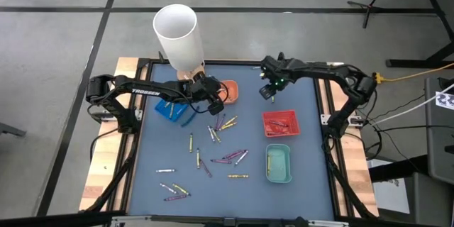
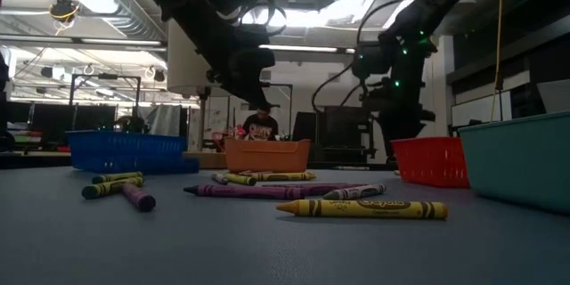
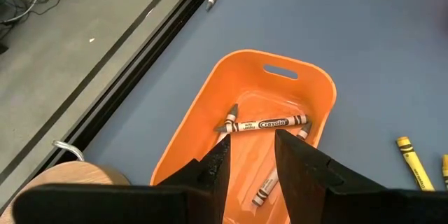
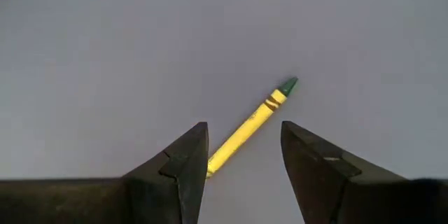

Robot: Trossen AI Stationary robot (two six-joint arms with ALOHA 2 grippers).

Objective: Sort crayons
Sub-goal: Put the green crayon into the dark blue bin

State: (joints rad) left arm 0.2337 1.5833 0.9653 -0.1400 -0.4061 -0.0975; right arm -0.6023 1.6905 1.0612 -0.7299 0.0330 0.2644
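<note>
Several crayons point(image 1: 225, 123), yellow, purple and pale, lie flat and scattered over the middle of the blue table top. In the low view, a yellow crayon point(image 2: 365, 207) and a purple crayon point(image 2: 267, 191) are nearest. My left gripper point(image 3: 252, 161) hangs open over the orange tray point(image 3: 210, 98), where white crayons point(image 3: 262, 124) lie on the tray's floor. My right gripper point(image 4: 243, 157) is open and points down over a lone yellow crayon with a green tip point(image 4: 248, 127), which lies flat on the table, clear of both fingers. In the high view the right gripper point(image 1: 267, 92) is right of the orange tray point(image 1: 228, 91).
A blue tray point(image 1: 170, 108) sits at the left, a red tray point(image 1: 281, 123) and a green tray point(image 1: 278, 163) at the right. A tall white tube point(image 1: 177, 32) stands at the table's far edge behind the left arm. A person point(image 2: 261, 126) shows in the room beyond.
</note>
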